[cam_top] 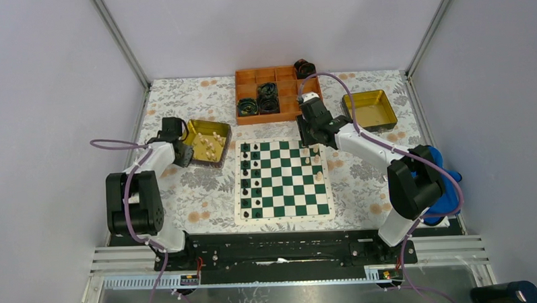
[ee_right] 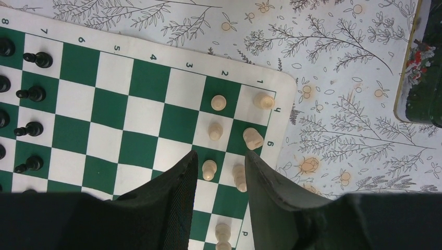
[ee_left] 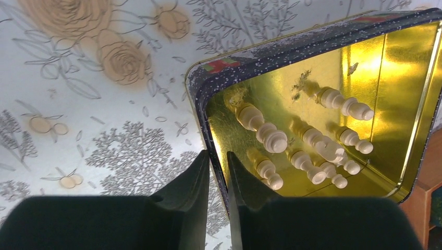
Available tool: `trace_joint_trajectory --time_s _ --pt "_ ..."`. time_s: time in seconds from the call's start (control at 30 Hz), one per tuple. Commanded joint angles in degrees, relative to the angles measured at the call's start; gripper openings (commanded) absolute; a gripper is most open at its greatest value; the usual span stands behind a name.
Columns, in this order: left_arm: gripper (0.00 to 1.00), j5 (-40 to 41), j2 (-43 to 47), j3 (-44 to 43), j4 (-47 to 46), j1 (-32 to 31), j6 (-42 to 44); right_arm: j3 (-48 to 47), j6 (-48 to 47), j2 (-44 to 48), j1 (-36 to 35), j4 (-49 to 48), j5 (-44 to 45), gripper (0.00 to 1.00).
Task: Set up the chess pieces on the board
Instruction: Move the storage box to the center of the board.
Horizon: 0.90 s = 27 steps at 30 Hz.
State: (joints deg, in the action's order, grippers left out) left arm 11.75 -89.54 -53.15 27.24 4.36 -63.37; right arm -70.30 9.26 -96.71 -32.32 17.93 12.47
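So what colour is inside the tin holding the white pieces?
Shiny golden yellow inside the tin; the left wrist view shows it best.

Plain pale lilac-grey walls (cam_top: 261,24) close in three sides, joined by slanting aluminium posts (cam_top: 120,42). The worktop (cam_top: 199,187) wears a flower-printed cloth (cam_top: 368,182), and slotted metal rails (cam_top: 121,261) edge its near side. The light looks even, perhaps from overhead.

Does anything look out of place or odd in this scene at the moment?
The left gripper straddles the wall of the tin, one finger outside and one inside. The white pieces lie further in, so it seems aimed at the wall, not a piece.
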Motion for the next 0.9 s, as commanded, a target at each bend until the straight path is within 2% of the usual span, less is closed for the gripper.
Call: trace_joint_trajectory --time_s 0.0,0.5,0.87 --pt "0.24 1.80 3.36 2.92 3.47 0.65 0.97 -0.01 0.49 3.23 0.30 -1.70 -1.01 0.45" --pt "0.23 2.23 12.72 9.12 6.22 0.67 2.04 0.95 1.11 4.44 0.26 -2.21 -1.57 0.45" --pt "0.23 2.49 16.30 12.86 7.78 0.65 2.00 2.08 1.42 5.03 0.19 -2.71 -1.79 0.45"
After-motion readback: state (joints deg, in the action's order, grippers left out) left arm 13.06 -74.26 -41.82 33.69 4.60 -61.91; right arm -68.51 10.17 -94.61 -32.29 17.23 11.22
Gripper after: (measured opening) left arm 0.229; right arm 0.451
